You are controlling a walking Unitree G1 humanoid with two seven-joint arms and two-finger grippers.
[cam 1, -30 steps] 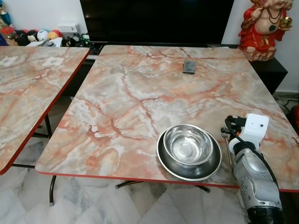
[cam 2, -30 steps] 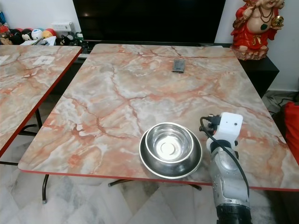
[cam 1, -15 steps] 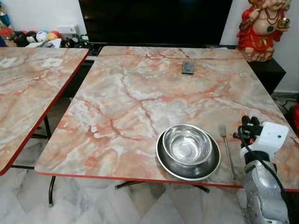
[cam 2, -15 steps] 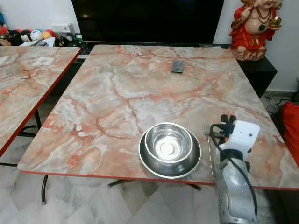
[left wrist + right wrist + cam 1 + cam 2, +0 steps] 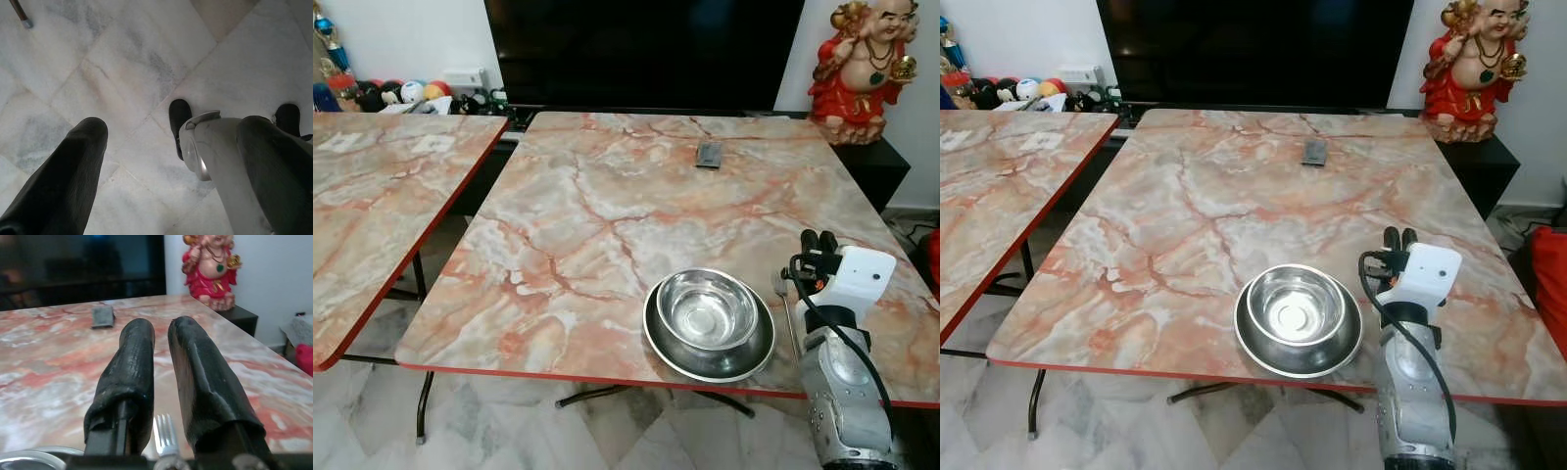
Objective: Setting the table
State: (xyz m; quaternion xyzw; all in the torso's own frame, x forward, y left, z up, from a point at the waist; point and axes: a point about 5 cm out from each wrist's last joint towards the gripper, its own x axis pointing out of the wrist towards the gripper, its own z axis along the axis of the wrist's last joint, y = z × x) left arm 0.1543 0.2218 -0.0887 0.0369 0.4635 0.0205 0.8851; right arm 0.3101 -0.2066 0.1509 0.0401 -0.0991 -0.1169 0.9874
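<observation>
Marble-patterned table (image 5: pixel 607 206) with a red rim across the middle of the head views, its near edge running along the lower part of the frame above pale floor tiles (image 5: pixel 509 431). Steel bowl (image 5: pixel 707 308) nested in a wider steel plate (image 5: pixel 705 360) at lower centre-right, close to that near edge but fully on the top. Fork (image 5: pixel 785 308) flat on the table just right of the plate, tines pointing away toward the far edge, handle partly hidden behind the right arm. Right gripper (image 5: pixel 819 242) above the table at lower right, just right of the fork and apart from it; in the right wrist view its two black fingers (image 5: pixel 132 377) parallel with only a narrow gap, gripping nothing, fork tines (image 5: pixel 165 428) lying on the table between and below them. Wide bare tabletop left of and beyond the bowl; a small dark flat object (image 5: pixel 709 154) alone near the far edge, upper centre. Second marble table (image 5: pixel 382 206) at the left of the frame, a gap of floor between the two tops. Dark screen (image 5: pixel 646 49) along the top behind the table, a red figurine (image 5: pixel 858 69) at upper right on a dark cabinet beyond the far right corner. Left gripper (image 5: pixel 161 147) hanging low over the floor tiles, fingers spread wide, empty.
</observation>
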